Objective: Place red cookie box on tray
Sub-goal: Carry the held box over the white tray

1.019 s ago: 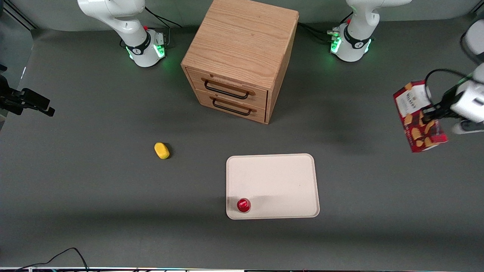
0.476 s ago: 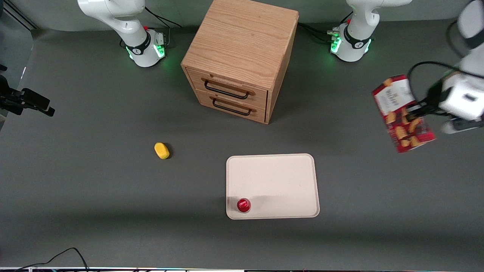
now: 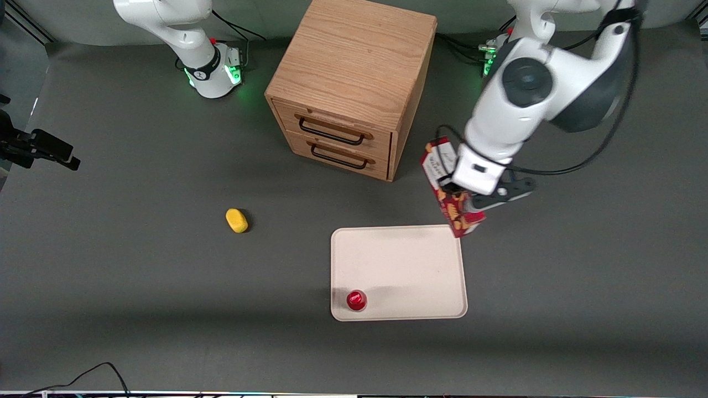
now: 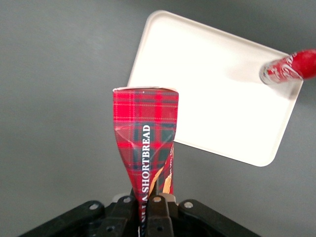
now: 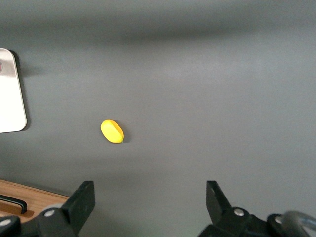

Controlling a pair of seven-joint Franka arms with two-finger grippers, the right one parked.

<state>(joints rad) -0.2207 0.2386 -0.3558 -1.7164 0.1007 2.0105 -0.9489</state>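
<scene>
Red cookie box [image 3: 449, 190], a long narrow dark-red tartan carton with a white label end and tan cookie pictures: carried clear of the table, tilted, its lower end over the tray corner farthest from the front camera at the working arm's end; part of its length is covered by the wrist. Other items, in order across the front view: yellow oval sponge-like object [image 3: 237, 220], lying on the grey table [image 3: 138, 287] toward the parked arm's end; light oak two-drawer cabinet [image 3: 354, 83] with black handles, farther from the front camera than the tray; small round red can [image 3: 356, 300], standing in the tray corner nearest the front camera; cream-white rectangular tray [image 3: 409, 265] with rounded corners and a low rim, flat on the table. Left arm's gripper [image 3: 462, 193]: closed against the carton's broad faces, holding it above the tray's edge. In the left wrist view the carton [image 4: 145, 143] runs out from between the black fingers [image 4: 158, 217], its plaid side pinched inward, "SHORTBREAD" legible; the tray [image 4: 168, 74] lies below, and the red can [image 4: 291, 66] is blurred and cut by the frame edge.
</scene>
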